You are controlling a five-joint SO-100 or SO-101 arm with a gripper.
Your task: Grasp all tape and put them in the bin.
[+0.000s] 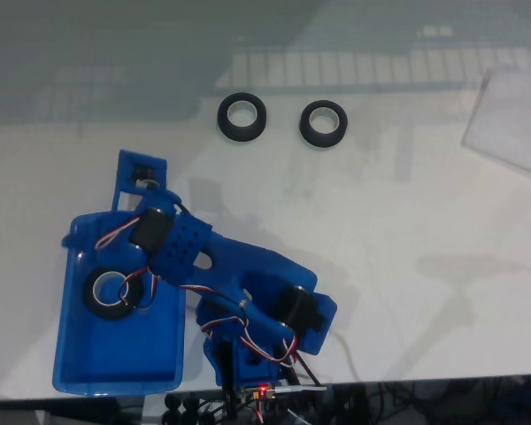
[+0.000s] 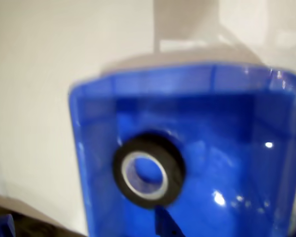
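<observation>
Three black tape rolls are seen in the fixed view: one roll (image 1: 112, 291) lies flat inside the blue bin (image 1: 97, 367) at lower left, and two others (image 1: 240, 116) (image 1: 323, 123) are left side by side on the white desk (image 1: 398, 248), well apart from the bin. The hand (image 1: 142, 282) is held over the bin beside the roll; it is part open. In the wrist view, the roll (image 2: 149, 170) is shown on the bin floor (image 2: 227, 168).

One black tape roll (image 1: 111, 290) in blue bin (image 1: 115, 372), two (image 1: 242, 118) (image 1: 324, 124) outside.
</observation>
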